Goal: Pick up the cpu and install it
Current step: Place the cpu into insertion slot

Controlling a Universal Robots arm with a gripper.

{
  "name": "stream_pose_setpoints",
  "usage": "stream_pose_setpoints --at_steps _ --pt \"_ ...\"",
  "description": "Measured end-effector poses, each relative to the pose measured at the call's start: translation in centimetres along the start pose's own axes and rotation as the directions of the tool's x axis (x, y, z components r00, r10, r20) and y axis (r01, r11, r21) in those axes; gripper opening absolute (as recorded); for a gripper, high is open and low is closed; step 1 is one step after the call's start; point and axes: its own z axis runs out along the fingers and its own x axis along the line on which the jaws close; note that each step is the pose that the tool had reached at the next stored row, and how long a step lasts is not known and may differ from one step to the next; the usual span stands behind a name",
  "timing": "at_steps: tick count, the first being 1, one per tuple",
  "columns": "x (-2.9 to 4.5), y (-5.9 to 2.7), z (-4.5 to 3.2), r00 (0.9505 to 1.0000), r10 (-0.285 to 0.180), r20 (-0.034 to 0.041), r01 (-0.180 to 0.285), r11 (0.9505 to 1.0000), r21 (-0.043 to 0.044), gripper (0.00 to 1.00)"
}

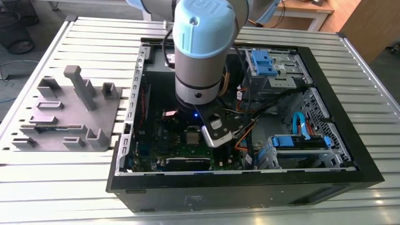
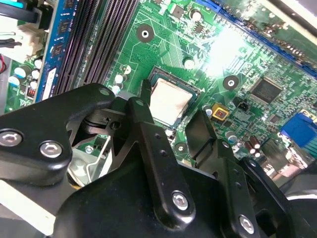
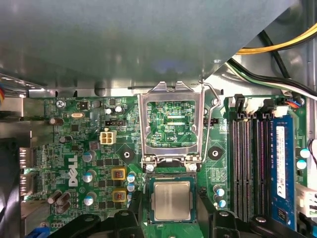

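On the exterior view's left, one grey fixture block (image 1: 62, 112) with upright pegs sits on the slatted tabletop (image 1: 62, 187). Just beside it, toward the exterior view's right, lies one open black computer case (image 1: 250, 187). It holds a green motherboard (image 3: 74, 148), a tangle of coloured cables (image 1: 240, 140) and two blue-fronted drive bays (image 1: 265, 63). The single arm (image 1: 200, 47) reaches straight down into the case, over the board.

The one cpu (image 3: 171, 201) lies flat in its socket on the motherboard, pale metal top facing up. It is square, so no side reads as the longer one. Its edges sit parallel to the socket walls and to the long black memory slots (image 3: 247, 168) nearby. The socket's one metal retention frame (image 3: 148, 124) is swung open and stands tilted back just beside the chip, the green board showing through its window. Two small yellow square parts (image 3: 118, 173) sit on the board on the side away from the slots.

The two black fingers (image 2: 148, 134) hang spread apart over the socket. One is on each side of the cpu (image 2: 170, 101), and neither is pressing against it, so they grip nothing.
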Motion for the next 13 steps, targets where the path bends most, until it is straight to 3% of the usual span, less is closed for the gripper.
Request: stream_pose_setpoints --at_steps 4,13 --pt "-0.01 0.01 -0.39 1.0000 0.000 0.0001 0.000 1.0000 -0.0001 0.55" --pt "0.00 0.01 -0.48 1.0000 0.000 0.0001 0.000 1.0000 0.0000 0.53"
